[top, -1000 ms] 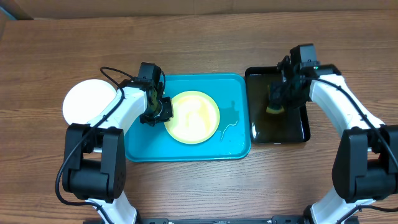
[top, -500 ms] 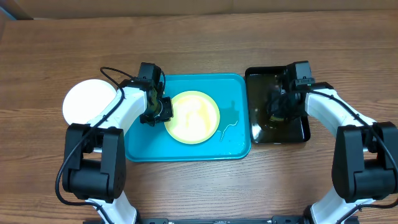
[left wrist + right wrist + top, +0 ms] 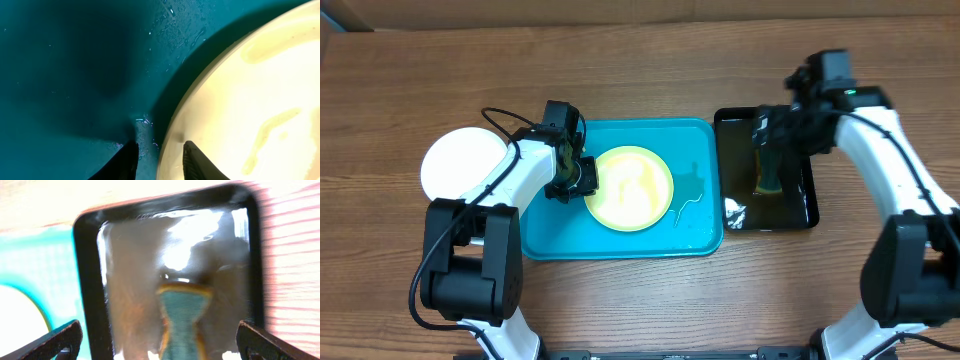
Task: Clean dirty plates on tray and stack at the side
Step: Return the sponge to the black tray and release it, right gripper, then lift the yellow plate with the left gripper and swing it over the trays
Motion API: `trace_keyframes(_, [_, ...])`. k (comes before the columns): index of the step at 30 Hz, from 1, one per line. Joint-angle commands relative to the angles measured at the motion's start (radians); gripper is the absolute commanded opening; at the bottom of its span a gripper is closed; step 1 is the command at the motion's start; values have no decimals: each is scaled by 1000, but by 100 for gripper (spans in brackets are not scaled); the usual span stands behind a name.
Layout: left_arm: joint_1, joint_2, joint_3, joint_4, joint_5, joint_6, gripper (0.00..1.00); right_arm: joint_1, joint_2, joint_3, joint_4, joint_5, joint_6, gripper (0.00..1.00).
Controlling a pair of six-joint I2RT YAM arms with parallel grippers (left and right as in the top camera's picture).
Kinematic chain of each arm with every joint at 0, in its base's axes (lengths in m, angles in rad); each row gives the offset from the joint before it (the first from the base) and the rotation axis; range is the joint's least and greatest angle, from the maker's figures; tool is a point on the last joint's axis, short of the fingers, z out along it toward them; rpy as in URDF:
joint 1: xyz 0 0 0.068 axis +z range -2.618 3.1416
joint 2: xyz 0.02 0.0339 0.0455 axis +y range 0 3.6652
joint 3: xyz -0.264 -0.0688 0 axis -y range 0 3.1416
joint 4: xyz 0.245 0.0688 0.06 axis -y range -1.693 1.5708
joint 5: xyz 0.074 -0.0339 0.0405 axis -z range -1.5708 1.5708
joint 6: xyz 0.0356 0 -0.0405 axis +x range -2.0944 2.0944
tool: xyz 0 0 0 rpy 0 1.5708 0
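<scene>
A yellow-green rimmed plate (image 3: 631, 188) with a pale centre lies on the turquoise tray (image 3: 545, 235). My left gripper (image 3: 578, 180) is at the plate's left edge. In the left wrist view its fingers (image 3: 125, 161) stand a little apart astride the rim of the plate (image 3: 250, 100). One finger is over the wet tray (image 3: 60, 75), the other over the plate, with a gap showing at the rim. A white plate (image 3: 460, 163) sits on the table left of the tray. My right gripper (image 3: 775, 135) hangs wide open over the black tray, holding nothing.
A glossy black tray (image 3: 718, 150) holding liquid stands right of the turquoise one. A teal sponge (image 3: 767, 178) with a yellow edge lies in it, below my open right fingers (image 3: 62, 340). A puddle (image 3: 692, 190) sits on the turquoise tray's right part.
My right gripper opened wide, let go of the sponge in the black tray and drew up and back. The left arm and the plate stayed in place.
</scene>
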Motion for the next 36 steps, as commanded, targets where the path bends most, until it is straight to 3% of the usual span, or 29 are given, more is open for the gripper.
trace_keyframes(1, [-13, 13, 18, -3, 9, 8, 31, -95, -26, 17, -26, 3, 21, 100])
trace_keyframes(4, [-20, 13, 18, -4, 11, 7, 29, -161, -26, 14, -45, 22, 21, 100])
trace_keyframes(7, [-36, 13, 18, -10, 7, 8, 11, -218, -26, 14, -41, 21, 21, 100])
trace_keyframes(9, [-44, 12, 19, -10, 6, 8, 4, -241, -26, 14, -41, 19, 21, 100])
trace_keyframes(18, [-61, -43, 209, -202, -137, 7, 4, -269, -26, 14, -41, 19, 21, 100])
trace_keyframes(27, [-209, -100, 397, -321, -491, 0, 4, -269, -26, 14, -41, 19, 21, 100])
trace_keyframes(36, [-507, -100, 423, -336, -1041, 0, 4, -269, -26, 14, -41, 19, 21, 100])
